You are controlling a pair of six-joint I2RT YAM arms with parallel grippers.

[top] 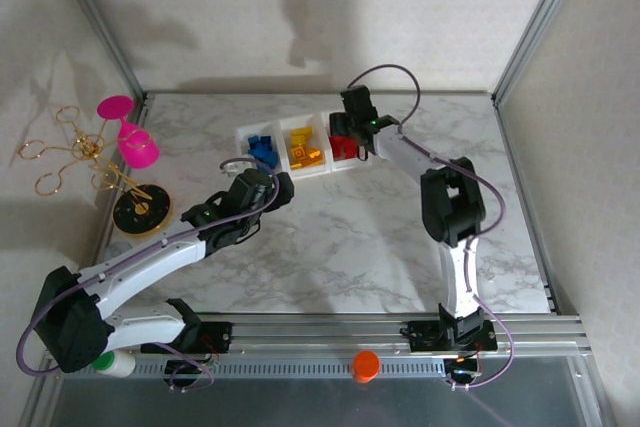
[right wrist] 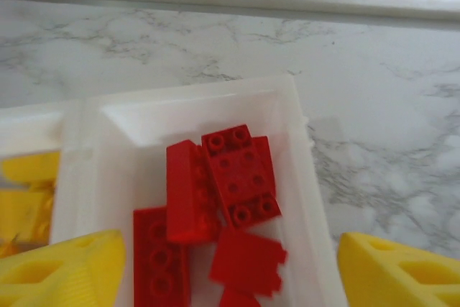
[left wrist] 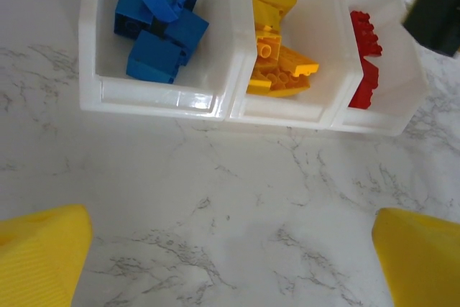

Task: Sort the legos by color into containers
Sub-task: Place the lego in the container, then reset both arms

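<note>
1. The containers (top: 283, 135), three translucent white bins joined in a row, stood at the far middle of the marble table (top: 330, 247)
2. The blue legos (left wrist: 159, 23) were heaped in the left bin, the yellow legos (left wrist: 277, 66) in the middle bin and the red legos (right wrist: 233, 177) in the right bin, each colour inside its own walls
3. The right gripper (right wrist: 230, 278) hung tilted over the red bin, reaching in from the far side of the row
4. Its yellow fingers (right wrist: 65, 271) were spread wide, one near each long wall of that bin, and gripped nothing; the red legos lay loose on the bin floor below them
5. The left gripper (left wrist: 230, 264) hovered over bare marble just in front of the containers, facing the blue and yellow bins
6. Its jaws stood fully apart and it had hold of nothing
7. A pink goblet toy (top: 130, 137) and a round black disc (top: 140, 212) sat beside the table's left edge, well apart from the bins
</note>
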